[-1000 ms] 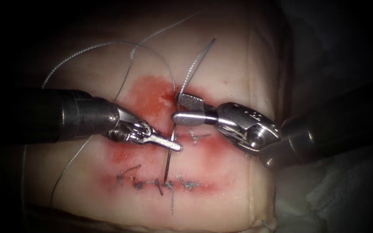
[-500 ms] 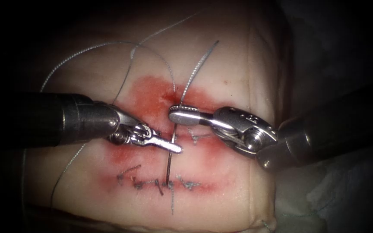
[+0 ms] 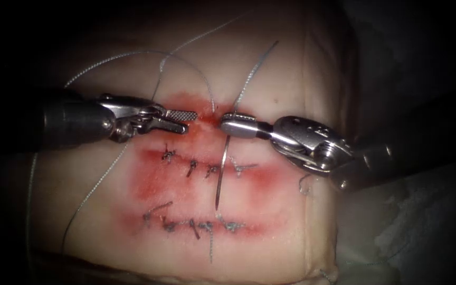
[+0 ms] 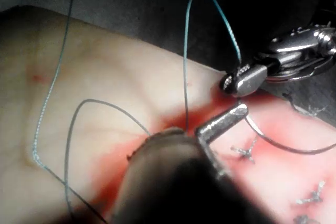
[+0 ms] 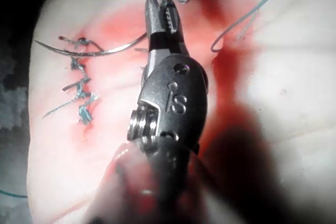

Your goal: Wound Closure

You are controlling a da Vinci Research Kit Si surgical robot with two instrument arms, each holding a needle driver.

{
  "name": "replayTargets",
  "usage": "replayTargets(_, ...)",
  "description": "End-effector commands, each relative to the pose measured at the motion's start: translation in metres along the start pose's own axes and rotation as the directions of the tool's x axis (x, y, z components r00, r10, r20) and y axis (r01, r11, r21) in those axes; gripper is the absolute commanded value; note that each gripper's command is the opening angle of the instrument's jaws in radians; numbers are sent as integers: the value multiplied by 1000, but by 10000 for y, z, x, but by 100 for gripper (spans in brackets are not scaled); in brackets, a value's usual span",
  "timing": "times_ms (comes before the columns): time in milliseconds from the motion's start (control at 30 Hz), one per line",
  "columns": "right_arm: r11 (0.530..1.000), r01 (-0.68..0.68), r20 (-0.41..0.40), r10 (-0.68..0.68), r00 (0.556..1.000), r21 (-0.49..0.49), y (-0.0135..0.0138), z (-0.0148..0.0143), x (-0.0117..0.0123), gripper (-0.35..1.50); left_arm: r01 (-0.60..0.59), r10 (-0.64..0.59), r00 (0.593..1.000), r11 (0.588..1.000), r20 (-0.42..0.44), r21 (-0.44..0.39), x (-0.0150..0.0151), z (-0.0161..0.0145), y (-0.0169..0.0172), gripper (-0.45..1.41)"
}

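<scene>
the right gripper is pinching the thin curved steel needle near its thread end, just above the upper stitched cut in the pale pork tissue. the needle hangs free across that cut, its tip short of the lower stitched row. the left gripper stands spread and holds nothing, facing the right gripper over the red fluid. grey-blue thread loops above them.

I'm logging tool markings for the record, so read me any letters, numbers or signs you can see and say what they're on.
"S", after a slanted stroke, engraved on the right tool's wrist housing.
Endoscope view: its housing shows only holes.
Left tool, tissue, needle: no text seen.
</scene>
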Motion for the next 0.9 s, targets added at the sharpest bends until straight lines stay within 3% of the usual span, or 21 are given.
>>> replayTargets(33, 999, 54, 20, -54, 998, 7, -17, 5, -2, -35, -12, 12, 1000, 1000, 5, -2, -8, -1, 10, 96)
replayTargets(100, 989, 148, 65, -149, 987, 17, -26, 5, -9, -35, -16, 16, 1000, 1000, 9, -3, -8, -12, 17, 54)
replayTargets(167, 965, 255, 96, -260, 961, 60, -34, 8, -16, -35, -30, 29, 999, 998, -19, -59, -3, -23, 25, -40)
replayTargets(200, 938, 331, 109, -341, 934, 98, -40, 13, -23, -35, -70, 60, 995, 988, -80, -138, 5, -26, 34, -33)
replayTargets(233, 908, 400, 118, -414, 902, 127, -45, 19, -30, -35, -111, 81, 985, 973, -154, -203, 14, -25, 44, -45)
replayTargets(333, 873, 458, 137, -480, 866, 166, -52, 29, -39, -35, -140, 70, 959, 959, -275, -245, 32, -17, 59, -45)
replayTargets(567, 810, 564, 134, -584, 801, 158, -59, 42, -39, -35, -169, 88, 932, 964, -352, -207, 63, 12, 85, -45)
replayTargets(900, 777, 630, 192, -619, 762, 7, -87, 33, -45, -35, -315, 200, 863, 930, -464, -187, 60, 33, 96, -45)
